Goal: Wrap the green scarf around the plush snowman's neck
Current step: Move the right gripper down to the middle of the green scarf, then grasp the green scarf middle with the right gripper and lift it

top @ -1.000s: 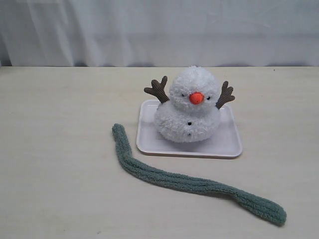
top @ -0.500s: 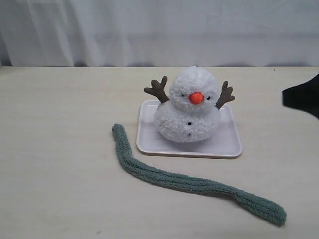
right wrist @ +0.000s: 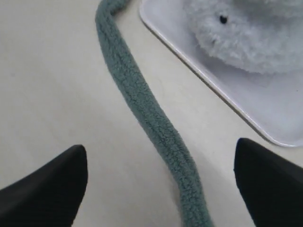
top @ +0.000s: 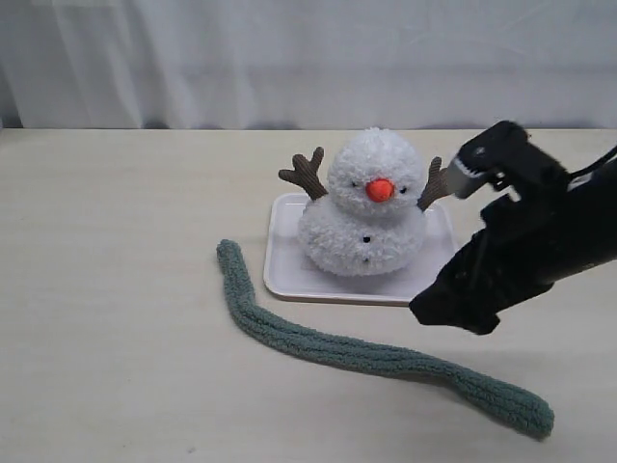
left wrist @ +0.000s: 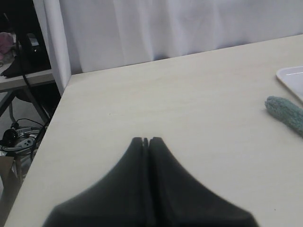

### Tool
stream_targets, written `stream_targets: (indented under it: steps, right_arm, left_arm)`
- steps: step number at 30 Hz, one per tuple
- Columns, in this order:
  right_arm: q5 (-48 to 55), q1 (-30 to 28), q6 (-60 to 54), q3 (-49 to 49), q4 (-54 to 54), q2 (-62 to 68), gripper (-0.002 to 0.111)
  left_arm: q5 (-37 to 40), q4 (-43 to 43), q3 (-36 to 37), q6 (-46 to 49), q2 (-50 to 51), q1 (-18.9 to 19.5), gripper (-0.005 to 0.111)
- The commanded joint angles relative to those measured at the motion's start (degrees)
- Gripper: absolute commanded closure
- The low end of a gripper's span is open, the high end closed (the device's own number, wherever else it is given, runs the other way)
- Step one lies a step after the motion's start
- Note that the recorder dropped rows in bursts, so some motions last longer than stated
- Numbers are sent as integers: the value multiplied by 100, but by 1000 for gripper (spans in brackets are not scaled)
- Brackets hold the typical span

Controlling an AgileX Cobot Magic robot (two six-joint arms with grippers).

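Right gripper [right wrist: 158, 189]: my fingers spread wide, empty. Position: above middle stretch of green scarf [top: 337, 352], one finger on each side of strip, no contact visible.
Left gripper [left wrist: 146, 141]: my fingers pressed together, empty, over bare table [top: 116, 289], apart from scarf end.
Green scarf: flat on table in long curve, one end just beside white tray [top: 285, 282].
Plush snowman [top: 371, 217]: upright on tray, apart from scarf.
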Motion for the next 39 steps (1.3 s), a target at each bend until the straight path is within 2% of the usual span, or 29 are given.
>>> stream_targets:
  steps: [1, 6, 11, 28, 33, 36, 39]
  right_arm:
    - [-499, 598, 227, -34, -764, 578, 29]
    - [-894, 911, 762, -34, -1680, 1174, 29]
    - [-979, 926, 1090, -34, -2397, 1582, 29]
    - [-1532, 926, 1017, -34, -2514, 2578, 29]
    - [-1569, 926, 959, -34, -2514, 2795, 40]
    - [-1593, 926, 959, -34, -2514, 2807, 52]
    - [-1539, 926, 959, -34, -2514, 2807, 71]
  left_arm:
    - [-47, -21, 9, -11, -12, 10, 107]
    - [-47, -21, 9, -11, -12, 10, 107]
    - [-47, -21, 9, -11, -12, 10, 107]
    - [-47, -21, 9, -11, -12, 10, 107]
    - [-47, -21, 9, -11, -12, 10, 107]
    - [-47, -21, 9, -11, -12, 10, 107]
    - [-47, -21, 9, -11, -12, 10, 107]
